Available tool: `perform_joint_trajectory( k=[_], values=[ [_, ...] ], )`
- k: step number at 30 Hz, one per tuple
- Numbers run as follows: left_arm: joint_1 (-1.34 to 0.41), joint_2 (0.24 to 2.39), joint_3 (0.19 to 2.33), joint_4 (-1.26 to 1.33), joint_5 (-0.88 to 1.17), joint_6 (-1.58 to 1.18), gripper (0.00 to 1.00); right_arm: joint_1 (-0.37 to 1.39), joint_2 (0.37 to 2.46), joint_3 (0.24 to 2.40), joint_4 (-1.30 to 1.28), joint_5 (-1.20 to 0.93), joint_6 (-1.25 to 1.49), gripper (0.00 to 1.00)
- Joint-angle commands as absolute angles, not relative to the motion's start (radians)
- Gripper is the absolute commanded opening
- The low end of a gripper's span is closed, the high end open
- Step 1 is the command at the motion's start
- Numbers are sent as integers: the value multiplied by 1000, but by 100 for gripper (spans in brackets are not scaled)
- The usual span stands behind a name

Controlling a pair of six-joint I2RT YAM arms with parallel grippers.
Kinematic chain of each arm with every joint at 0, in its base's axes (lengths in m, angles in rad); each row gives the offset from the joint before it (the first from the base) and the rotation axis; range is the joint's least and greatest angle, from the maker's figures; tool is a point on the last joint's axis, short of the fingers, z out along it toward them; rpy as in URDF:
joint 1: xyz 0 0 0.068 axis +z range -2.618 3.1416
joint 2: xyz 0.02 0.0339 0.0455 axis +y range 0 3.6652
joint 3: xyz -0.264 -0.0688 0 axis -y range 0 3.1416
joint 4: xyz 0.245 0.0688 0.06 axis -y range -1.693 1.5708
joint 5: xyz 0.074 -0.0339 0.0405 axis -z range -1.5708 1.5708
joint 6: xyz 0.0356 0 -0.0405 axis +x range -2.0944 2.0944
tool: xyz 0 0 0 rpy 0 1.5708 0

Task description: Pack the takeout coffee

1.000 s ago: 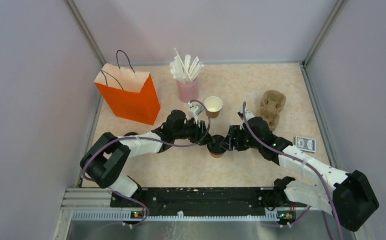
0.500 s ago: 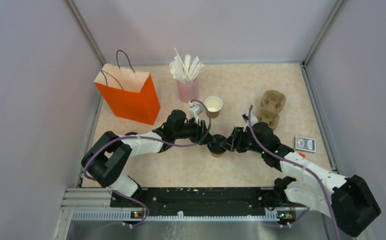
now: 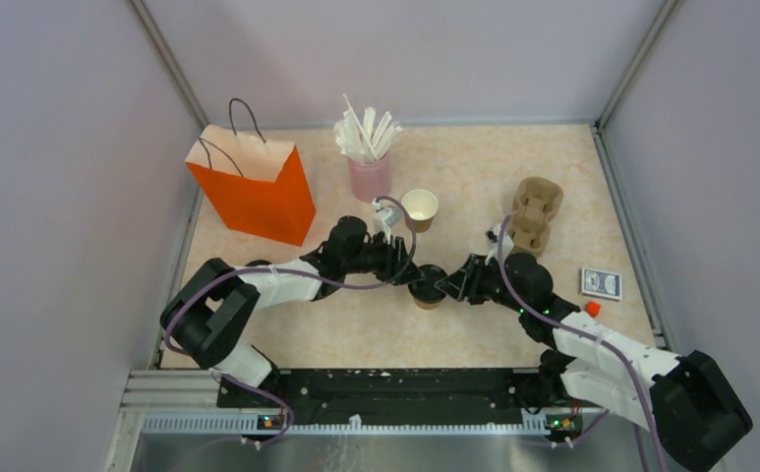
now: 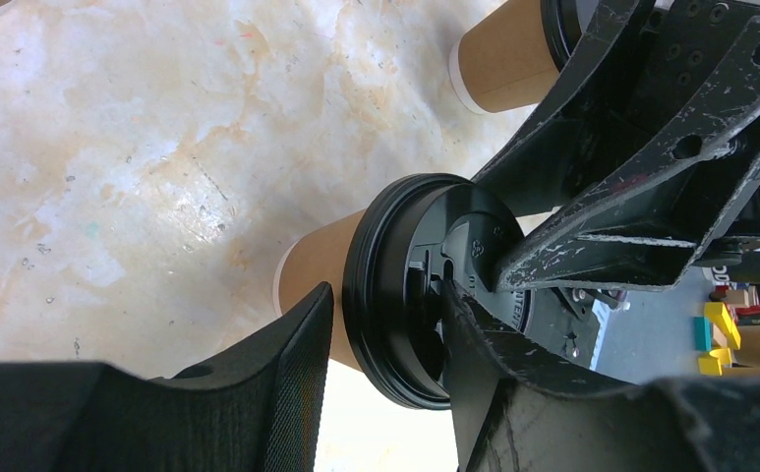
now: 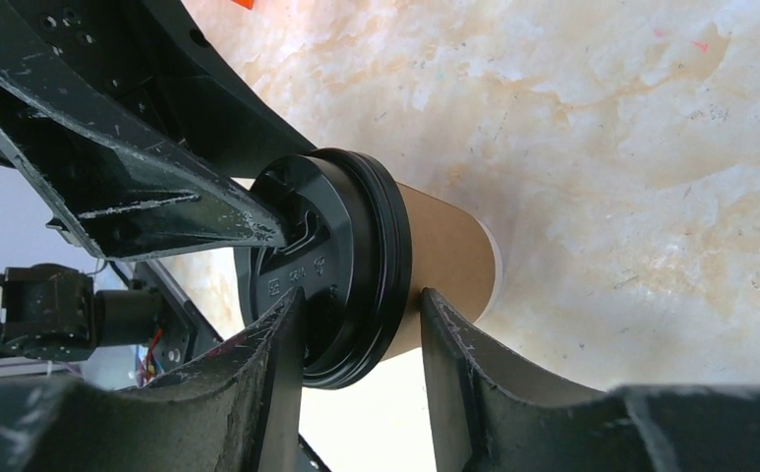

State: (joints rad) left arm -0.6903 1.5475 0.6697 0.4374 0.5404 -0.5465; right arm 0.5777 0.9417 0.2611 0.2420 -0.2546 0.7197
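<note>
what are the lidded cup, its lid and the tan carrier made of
The cup looks like brown paper: matte kraft wall, white edge at the base. Its lid seems to be black plastic, slightly glossy, with moulded lettering and a crisp rim. The carrier is probably moulded pulp, dull tan with soft rounded wells, though it is small in the top view.

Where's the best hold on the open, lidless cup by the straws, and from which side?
Pinch the open cup's paper wall just below the rim, probably with the right tool, coming from its right. It stands upright with its mouth open; the pink straw cup crowds its left, while its right side is unobstructed.
</note>
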Motion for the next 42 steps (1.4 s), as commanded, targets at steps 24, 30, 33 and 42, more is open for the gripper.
perform_joint_trajectory(
  k=[24,30,33,42],
  values=[
    [-701,1608,721,279,456,-473,48,378,918,481,-75,-514,511,50],
    [-704,1621,737,273,462,-472,48,337,984,515,-33,-660,495,50],
    [-707,1621,738,274,462,-473,48,336,1025,516,-9,-728,495,47],
    [-709,1619,739,265,457,-474,47,337,1111,463,56,-793,483,44]
  ],
)
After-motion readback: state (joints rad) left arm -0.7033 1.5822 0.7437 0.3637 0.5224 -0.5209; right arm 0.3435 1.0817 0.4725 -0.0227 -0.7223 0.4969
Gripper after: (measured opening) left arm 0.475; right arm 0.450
